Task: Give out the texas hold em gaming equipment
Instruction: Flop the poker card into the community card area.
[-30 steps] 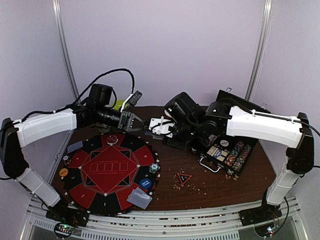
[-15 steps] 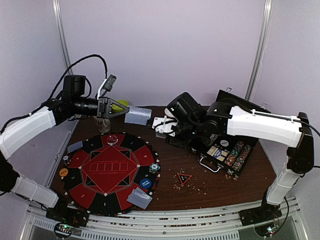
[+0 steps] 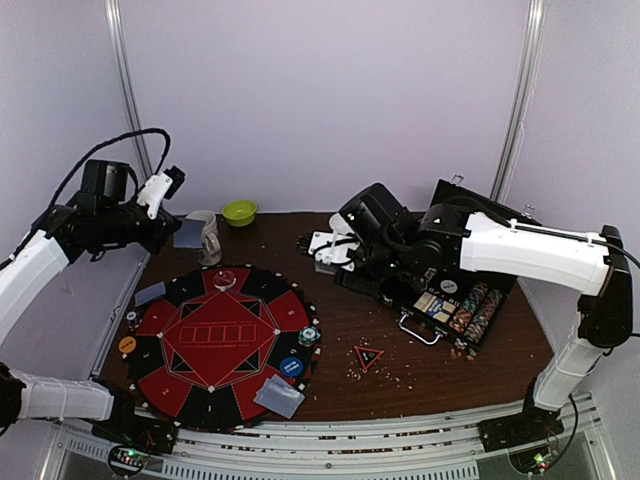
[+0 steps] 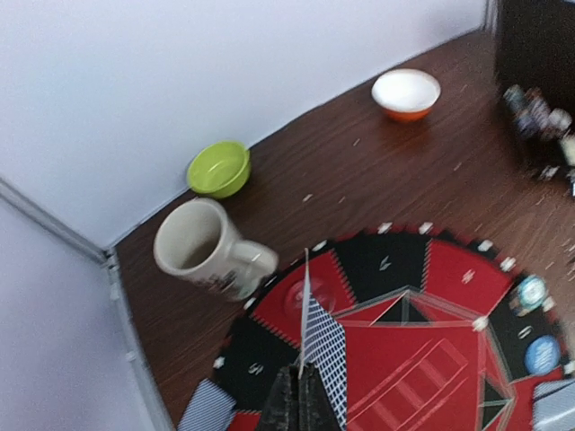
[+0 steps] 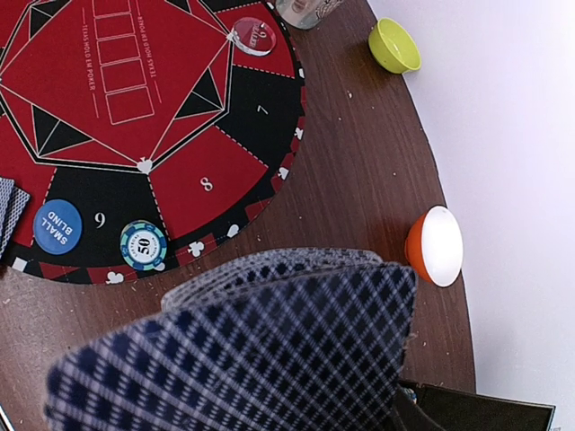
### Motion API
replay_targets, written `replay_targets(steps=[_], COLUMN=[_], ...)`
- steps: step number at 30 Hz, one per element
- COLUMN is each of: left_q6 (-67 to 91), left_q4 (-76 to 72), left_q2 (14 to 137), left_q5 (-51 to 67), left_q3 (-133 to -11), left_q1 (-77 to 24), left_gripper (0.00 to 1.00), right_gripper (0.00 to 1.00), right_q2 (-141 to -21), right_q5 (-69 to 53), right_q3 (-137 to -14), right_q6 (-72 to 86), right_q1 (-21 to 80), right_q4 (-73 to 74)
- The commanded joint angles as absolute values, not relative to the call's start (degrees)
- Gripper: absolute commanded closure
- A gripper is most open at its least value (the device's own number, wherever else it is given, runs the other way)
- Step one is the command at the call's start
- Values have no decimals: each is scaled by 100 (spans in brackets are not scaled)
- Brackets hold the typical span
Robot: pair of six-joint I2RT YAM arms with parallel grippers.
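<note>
My left gripper is shut on a grey-blue-backed card and holds it in the air above the far left of the round red-black mat. In the left wrist view the shut fingertips pinch the card edge-on. My right gripper is shut on a fanned deck of cards at the back centre; its fingers are hidden behind the deck. Cards lie on the mat at the left and at the front. An orange button, a blue button, a striped chip and a red-black triangle marker lie low.
A mug and a green bowl stand behind the mat, close to my left gripper. An orange bowl sits at the back. The open black chip case lies under my right arm. Crumbs dot the table near the triangle.
My left arm has swung from the back centre, beside my right gripper, out to the left with a card in its jaws. My right arm has barely moved.
</note>
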State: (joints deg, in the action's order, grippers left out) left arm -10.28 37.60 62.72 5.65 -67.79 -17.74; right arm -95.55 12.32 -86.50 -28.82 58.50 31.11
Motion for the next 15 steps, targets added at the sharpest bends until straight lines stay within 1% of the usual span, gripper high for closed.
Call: replay_targets(steps=[1,3,5,9,12,15], left_q6=[-2976,-3582,-3881,-4624,-5308,-5597], left_q4=[3727,3628,3424,2822,2391,2109], left_q2=[5841,5695,5645,5512,5815,6200], left_q5=[-1476,-1857,-2109,-1744,-1923,-1943], left_q3=[-5692,-5036,-4554,-4013,-3553,-3553], left_q1=[-2010,-2359,-2495,-2498,-2496,-2503], left_gripper=[100,100,100,100,100,100], right_gripper=[54,54,54,54,54,54], right_q2=[-9292,-9280,-9288,-9291,-9273,-9217], right_q5=[1200,1172,1153,1109,1112,1107], right_q3=[-8603,-8604,-8615,-8631,-8648,-8645], right_q6=[-2841,-2839,-2839,-2830,-2818,-2786], right_q1=[5831,5832,5831,5831,5835,5833], right_q4=[3014,3004,3003,2998,3010,2970])
